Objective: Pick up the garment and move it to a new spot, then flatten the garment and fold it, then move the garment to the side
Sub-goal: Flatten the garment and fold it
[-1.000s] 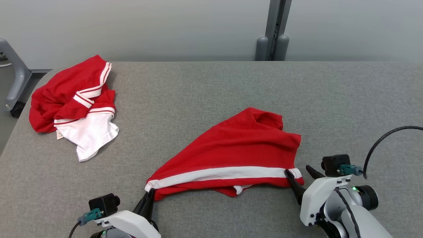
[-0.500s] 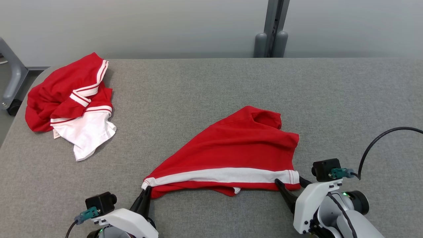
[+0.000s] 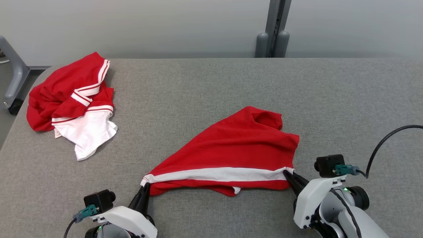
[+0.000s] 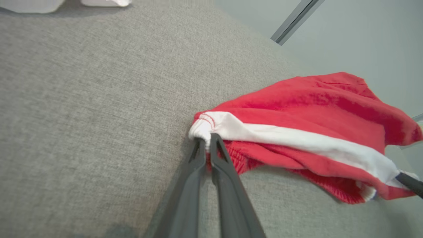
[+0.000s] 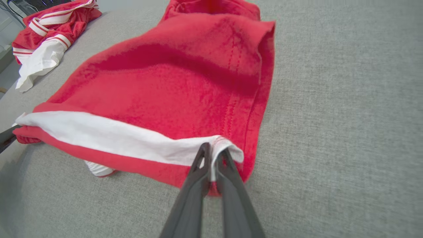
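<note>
The table (image 3: 211, 86) was a broad slab covered in grey woven fabric, plain and unmarked, and its far edge ran straight beneath a pale grey wall (image 3: 148, 26). The garment (image 3: 238, 148), red with a white band (image 3: 218, 173) along its near hem, lay on that fabric at the near middle. It was spread in a rough triangle, with a rumpled peak at its far end and a soft fold across its body.

Beyond the garment, against the wall, rose a grey post (image 3: 276, 19). Well to the garment's left and further back, a heap (image 3: 66, 99) of red and white cloth sat crumpled near the table's corner. Past the heap a grey frame (image 3: 15, 71) with a dark wheel (image 3: 15, 107) stood off the table's edge.

The left gripper (image 3: 145, 186) had its fingers pressed together on the band's left end, bunching the white cloth between them. The right gripper (image 3: 287, 172) pinched the band's right end, with the hem squeezed between its closed tips. The band ran nearly straight from one to the other. A black cable (image 3: 380, 145) arched over the fabric to the garment's right, behind the right wrist.
</note>
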Controlling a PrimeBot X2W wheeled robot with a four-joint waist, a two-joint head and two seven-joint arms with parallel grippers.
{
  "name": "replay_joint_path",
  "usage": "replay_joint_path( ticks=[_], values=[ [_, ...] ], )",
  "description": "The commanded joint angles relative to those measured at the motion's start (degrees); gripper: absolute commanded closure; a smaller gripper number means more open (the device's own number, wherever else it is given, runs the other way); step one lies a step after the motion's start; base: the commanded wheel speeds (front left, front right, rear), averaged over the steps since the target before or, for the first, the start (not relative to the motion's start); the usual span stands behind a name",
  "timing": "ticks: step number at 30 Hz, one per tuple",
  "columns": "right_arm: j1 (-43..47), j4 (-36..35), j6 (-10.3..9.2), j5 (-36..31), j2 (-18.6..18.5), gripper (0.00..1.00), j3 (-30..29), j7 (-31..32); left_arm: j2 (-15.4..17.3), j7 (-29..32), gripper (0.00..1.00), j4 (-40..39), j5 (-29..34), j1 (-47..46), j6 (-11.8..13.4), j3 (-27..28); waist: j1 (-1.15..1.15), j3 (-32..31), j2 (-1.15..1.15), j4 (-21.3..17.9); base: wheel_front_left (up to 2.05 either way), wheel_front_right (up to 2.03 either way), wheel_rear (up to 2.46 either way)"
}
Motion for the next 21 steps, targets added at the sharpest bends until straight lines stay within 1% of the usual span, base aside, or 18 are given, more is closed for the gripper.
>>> replay_joint_path(
  ticks=[1, 7, 8, 12, 16, 18, 19, 21],
  values=[
    [-0.7, -0.2, 0.01, 0.3, -0.4, 1.0, -0.3, -0.9, 0.5, -0.4, 1.0, -0.3, -0.2, -1.1, -0.2, -0.1, 0.0, -0.1, 0.0, -0.1, 0.0, 0.0, 0.0],
    [-1.0, -2.0, 0.01, 2.0, -1.0, 1.0, -1.8, -6.3, 1.1, -2.0, 1.0, -3.4, -0.3, -1.9, -0.6, -0.4, 0.0, -1.1, 0.0, -0.7, 0.0, 0.0, 0.0],
    [-1.2, -3.4, 0.01, 2.7, -1.6, 1.0, -2.5, -8.2, 1.3, -2.4, 1.0, -5.2, -0.6, -2.3, -0.6, -0.4, 0.0, -1.8, 0.0, -1.0, 0.0, 0.0, 0.0],
    [-0.9, -7.1, 0.01, 4.1, -2.8, 1.0, -4.0, -11.1, 1.8, -2.7, 1.0, -10.2, -1.1, -3.1, -0.8, -0.5, 0.0, -3.3, 0.0, -1.8, 0.0, 0.0, 0.0],
    [0.0, -12.4, 0.02, 5.6, -4.2, 1.0, -5.4, -12.5, 2.5, -1.9, 1.0, -16.0, -1.7, -3.7, -0.9, -0.8, 0.0, -5.2, 0.0, -2.9, 0.0, 0.0, 0.0],
    [0.5, -15.5, 0.02, 5.9, -5.1, 1.0, -6.3, -12.7, 2.8, -1.0, 1.0, -19.4, -2.1, -4.0, -0.9, -0.9, 0.0, -6.2, 0.0, -3.5, 0.0, 0.0, 0.0],
    [0.5, -15.5, 0.02, 5.9, -5.1, 1.0, -6.3, -12.7, 2.8, -1.0, 1.0, -19.4, -2.1, -4.0, -0.9, -0.9, 0.0, -6.2, 0.0, -3.5, 0.0, 0.0, 0.0],
    [1.0, -18.9, 0.02, 5.9, -5.8, 1.0, -7.5, -12.5, 3.3, 0.3, 1.0, -23.2, -2.5, -4.2, -0.8, -0.9, 0.0, -6.8, 0.0, -4.2, 0.0, 0.0, 0.0]
  ],
)
